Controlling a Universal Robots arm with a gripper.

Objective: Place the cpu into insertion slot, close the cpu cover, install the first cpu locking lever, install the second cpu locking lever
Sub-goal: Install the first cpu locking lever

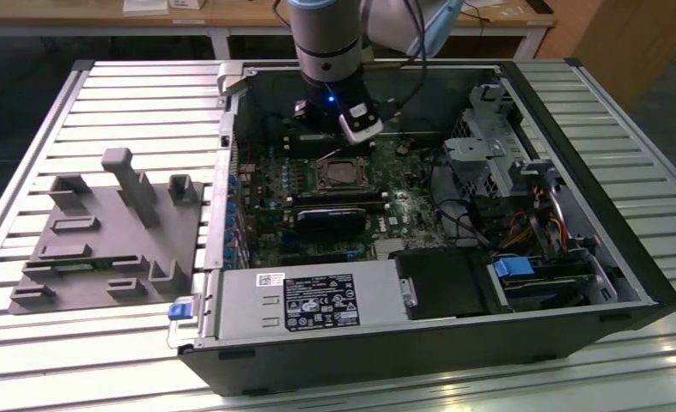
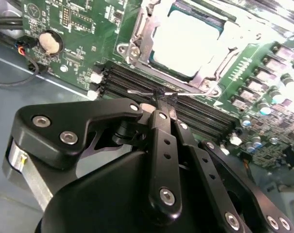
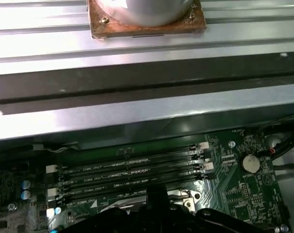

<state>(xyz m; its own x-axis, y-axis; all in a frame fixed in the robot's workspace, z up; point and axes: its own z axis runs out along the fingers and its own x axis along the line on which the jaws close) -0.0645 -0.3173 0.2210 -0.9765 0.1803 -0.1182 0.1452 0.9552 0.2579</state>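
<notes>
The cpu (image 2: pixel 185 41), a bright silver square, lies in the insertion slot (image 1: pixel 321 169) of the green motherboard. The cpu cover (image 2: pixel 146 30), a silvery frame, lies flat around it. A thin wire locking lever (image 2: pixel 195 93) runs along the socket's edge beside the memory slots. My black gripper (image 2: pixel 161 102) is shut, and its tips rest against that lever's middle. In the exterior view the gripper (image 1: pixel 335 142) hangs just behind the cpu (image 1: pixel 341 176). The first wrist view has the gripper (image 3: pixel 154 194) by the lever's hooked end (image 3: pixel 185 195).
The memory slots (image 3: pixel 132 170) lie right beside the socket, with a coin battery (image 2: pixel 49 42) further along. The open case holds a power supply (image 1: pixel 314 296), a drive cage (image 1: pixel 498 154) and cables. A grey fixture (image 1: pixel 108 232) stands at the exterior view's left.
</notes>
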